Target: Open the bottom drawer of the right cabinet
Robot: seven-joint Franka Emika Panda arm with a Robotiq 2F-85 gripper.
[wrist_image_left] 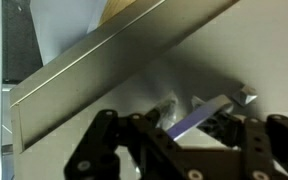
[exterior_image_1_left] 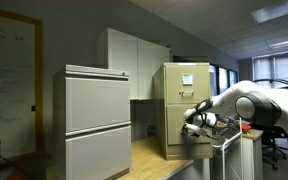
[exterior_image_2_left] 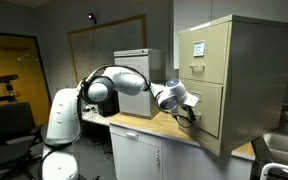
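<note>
Low on the right cabinet [exterior_image_2_left: 254, 80], the bottom drawer [exterior_image_2_left: 210, 106] is plain flat tan metal with one small silver handle [wrist_image_left: 199, 118]. Gripper [exterior_image_2_left: 190, 113] sits right at that handle, fingers [wrist_image_left: 104, 140] either side, clamped on it. One papered drawer [exterior_image_2_left: 206, 55] above it.

No text can be read. Print on the white paper [exterior_image_2_left: 197, 47] on the right cabinet [exterior_image_2_left: 239, 70] is too small; whiteboard [exterior_image_1_left: 9, 70] scribbles are blurred.
</note>
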